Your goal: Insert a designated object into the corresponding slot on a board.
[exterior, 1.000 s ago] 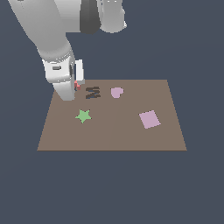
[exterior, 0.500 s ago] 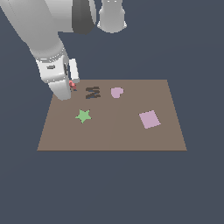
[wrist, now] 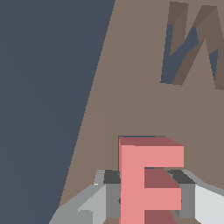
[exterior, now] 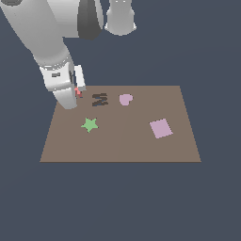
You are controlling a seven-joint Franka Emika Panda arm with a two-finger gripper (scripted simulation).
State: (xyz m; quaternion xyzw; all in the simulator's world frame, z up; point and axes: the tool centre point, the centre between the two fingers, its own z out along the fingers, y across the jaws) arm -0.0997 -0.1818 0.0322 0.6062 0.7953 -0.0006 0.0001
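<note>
My gripper (wrist: 148, 194) is shut on the designated object (wrist: 146, 179), a salmon-red E-shaped block, with one finger on each side. In the exterior view the gripper (exterior: 74, 98) hangs low over the far-left corner of the brown board (exterior: 122, 141), and only a red speck of the E (exterior: 77, 92) shows beside the wrist. The slot is almost wholly hidden under the block; a thin dark edge (wrist: 140, 137) shows just past the E's end. I cannot tell if the E touches the board.
A dark M-shaped recess (exterior: 100, 99) (wrist: 192, 43) lies close beside the gripper. A pink heart (exterior: 125, 99), a green star (exterior: 89, 124) and a pink square (exterior: 161, 128) lie on the board. The board's left edge (wrist: 87, 131) runs near the E.
The gripper, still shut on the E, has shifted a little toward the exterior view's left over the board's far-left corner. Other pieces have not moved.
</note>
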